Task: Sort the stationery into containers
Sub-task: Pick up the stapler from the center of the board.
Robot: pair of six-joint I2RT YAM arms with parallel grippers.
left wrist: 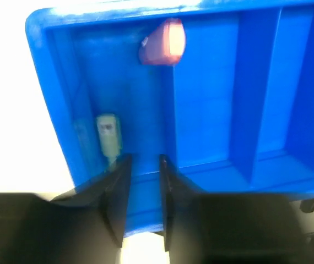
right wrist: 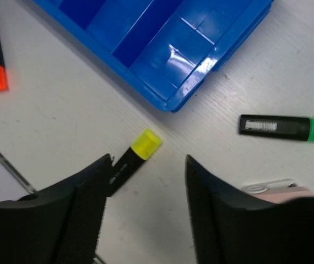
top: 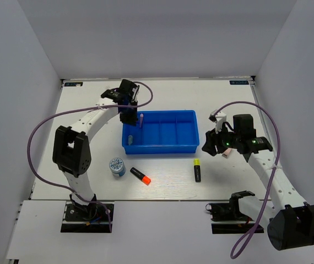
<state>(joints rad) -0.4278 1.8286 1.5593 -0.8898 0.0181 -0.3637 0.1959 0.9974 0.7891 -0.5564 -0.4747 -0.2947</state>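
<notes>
Tray (top: 160, 147) sits mid-table in the top view, with disc (top: 117, 166), orange marker (top: 140, 175) and yellow marker (top: 197, 170) on the table before it. Left gripper (top: 128, 115) hangs over its left end, right gripper (top: 215, 144) just off its right end.

Left wrist: jaws narrowly parted, empty, above the end compartment, which holds a pink eraser (left wrist: 163, 42) and a pale piece (left wrist: 108, 136).

Right wrist: jaws wide, empty, over the yellow marker; a green marker (right wrist: 286, 127) lies near the tray's corner.

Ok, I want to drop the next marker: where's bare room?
Bare: three right compartments of the tray, and the table between orange marker and yellow marker. Crowded: leftmost compartment, holding pink eraser and grey-green piece under the left gripper.
</notes>
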